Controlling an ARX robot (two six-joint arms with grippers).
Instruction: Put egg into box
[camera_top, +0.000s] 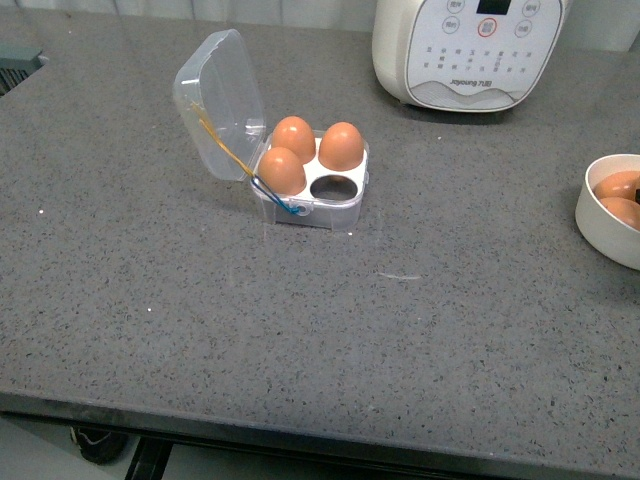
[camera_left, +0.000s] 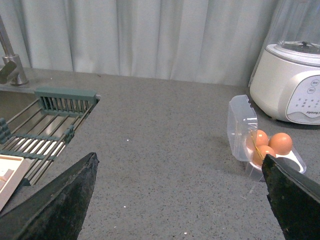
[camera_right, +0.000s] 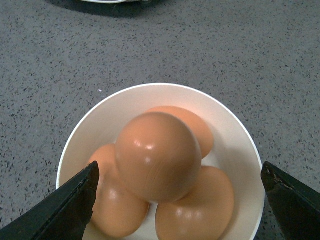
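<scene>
Presently, box (camera_top: 345, 205): square clear-plastic egg case, lid up, three brown eggs (camera_top: 293, 137).
Left gripper (camera_left: 179, 159): jaws spread.
Right gripper (camera_right: 180, 167): jaws spread over round white bowl (camera_right: 236, 139).

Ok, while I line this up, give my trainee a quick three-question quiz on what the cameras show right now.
1. Fill in: the box holds ___ eggs.
2. True or false: the box's lid is shut.
3. Which gripper hovers over the bowl of eggs?
A. left gripper
B. right gripper
C. neither

Key:
1. three; the cell at the near right is empty.
2. false; the lid stands open.
3. B; its fingers are spread, with the bowl between them.
</scene>
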